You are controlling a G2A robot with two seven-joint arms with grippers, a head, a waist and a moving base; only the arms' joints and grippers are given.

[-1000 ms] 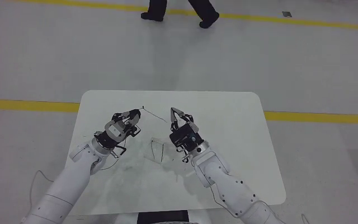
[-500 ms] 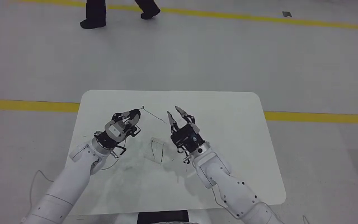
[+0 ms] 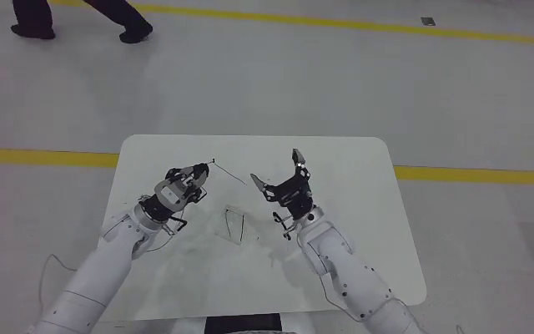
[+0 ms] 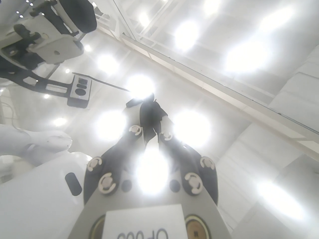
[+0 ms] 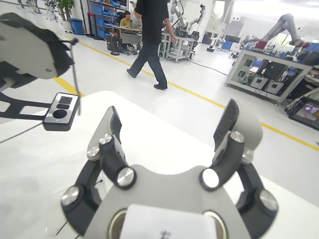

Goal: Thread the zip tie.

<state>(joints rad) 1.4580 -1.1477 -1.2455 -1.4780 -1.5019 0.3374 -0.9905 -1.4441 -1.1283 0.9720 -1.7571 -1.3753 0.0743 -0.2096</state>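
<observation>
The zip tie [image 3: 229, 171] is a thin dark strip held above the white table [image 3: 359, 167]. My left gripper [image 3: 200, 173] is shut on one end of it, and the rest juts out toward the right arm. In the left wrist view the shut fingertips [image 4: 148, 103] pinch the strip [image 4: 107, 83]. My right gripper [image 3: 278, 169] stands wide open just right of the strip's free end, holding nothing. From the right wrist its ribbed fingers [image 5: 173, 108] are spread apart. The zip tie [image 5: 75, 75] is off to one side, held by the left gripper [image 5: 63, 50].
A small clear plastic piece [image 3: 234, 225] lies on the table between the two arms. Thin dark wires [image 3: 167, 230] trail beside the left wrist. The table's right half is bare.
The right gripper has opened from nearly shut to wide open, turned, and shifted right, away from the zip tie's free end. The left arm and the zip tie have stayed put.
</observation>
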